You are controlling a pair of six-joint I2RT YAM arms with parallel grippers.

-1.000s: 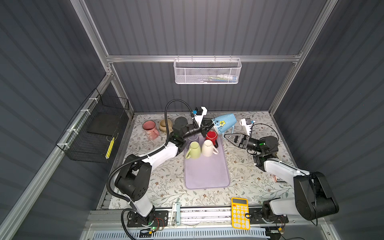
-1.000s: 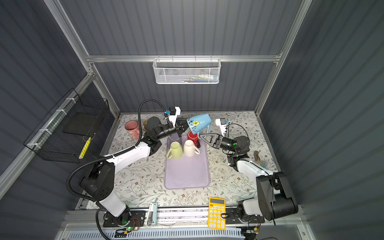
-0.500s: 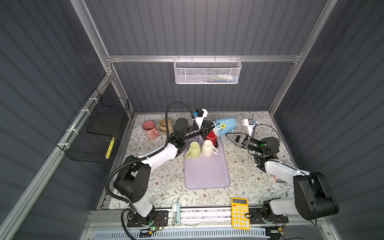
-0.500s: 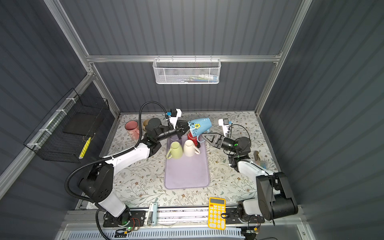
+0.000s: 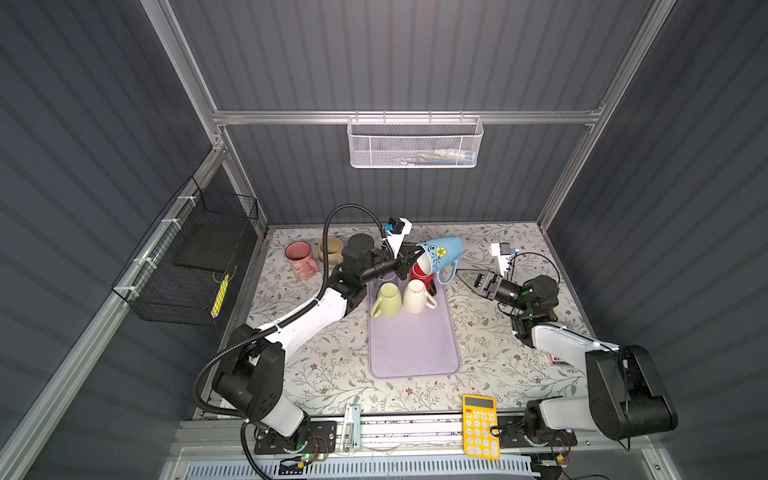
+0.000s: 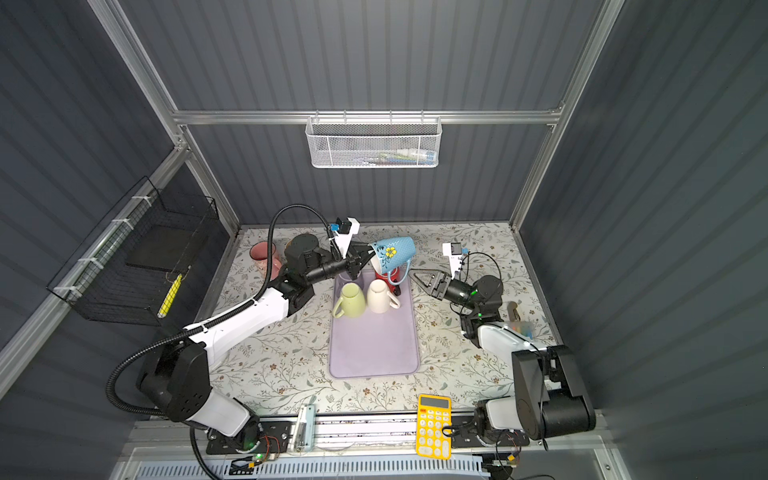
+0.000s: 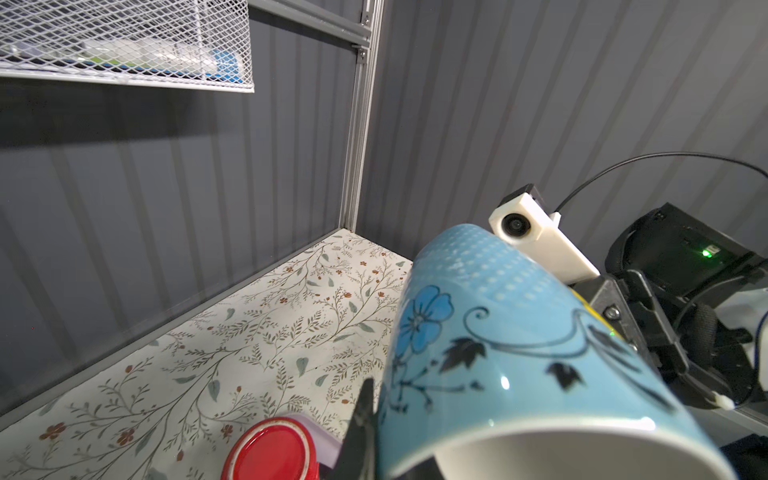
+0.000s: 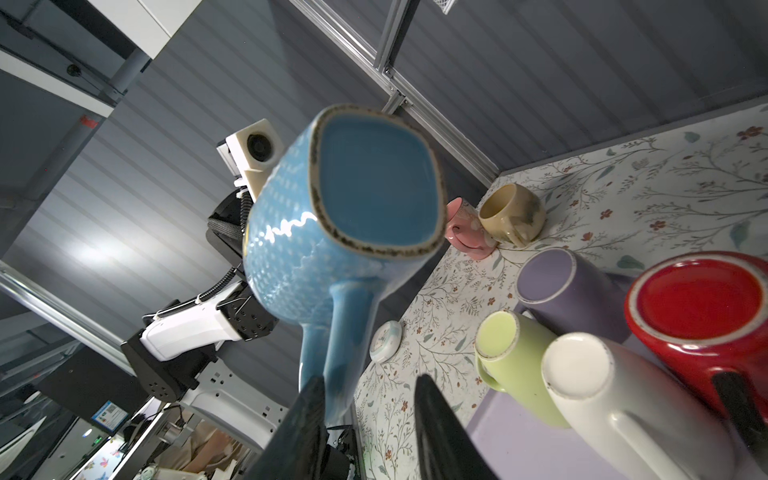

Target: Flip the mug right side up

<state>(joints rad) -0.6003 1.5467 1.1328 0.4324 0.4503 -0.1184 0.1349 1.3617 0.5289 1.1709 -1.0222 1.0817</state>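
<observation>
The left arm reached far and inward, its pincer (image 5: 409,259) clamped on the rim of the blue mug (image 5: 442,253). It held the mug aloft on its side, base pointing right, above the far end of the lilac mat (image 5: 413,349) and an upside-down red mug (image 5: 419,272). The right arm stretched leftward, its pincer (image 5: 463,276) narrowly parted just beside the handle (image 5: 449,272). The blue mug was glossy, dimpled ceramic with a squarish base and painted flowers. The surface (image 5: 324,357) bore a leafy print.
</observation>
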